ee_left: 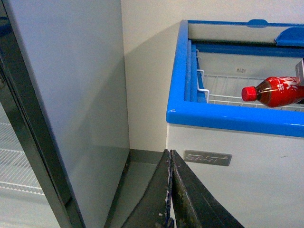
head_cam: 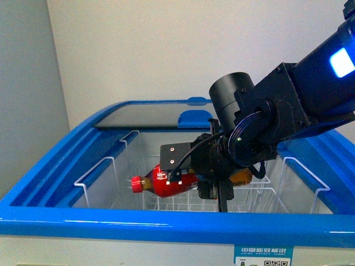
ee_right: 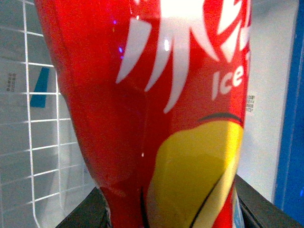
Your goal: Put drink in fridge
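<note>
The drink (head_cam: 166, 183) is lying on its side inside the fridge (head_cam: 166, 224), red cap toward the robot's left, hanging just over the white wire basket (head_cam: 105, 172). The right claw (head_cam: 213, 185) is clamping it around the labelled body, probably so it goes in flat. The left claw (ee_left: 170, 190), fingers pressed together and holding nothing, is waiting outside by the fridge's front wall.

Fridge (head_cam: 50, 166) top standing open near, glass lid (head_cam: 150, 117) covering the far end, right gripper (head_cam: 213, 191) with bottle (head_cam: 166, 183) filling the basket (head_cam: 105, 172) middle, room lying left
</note>
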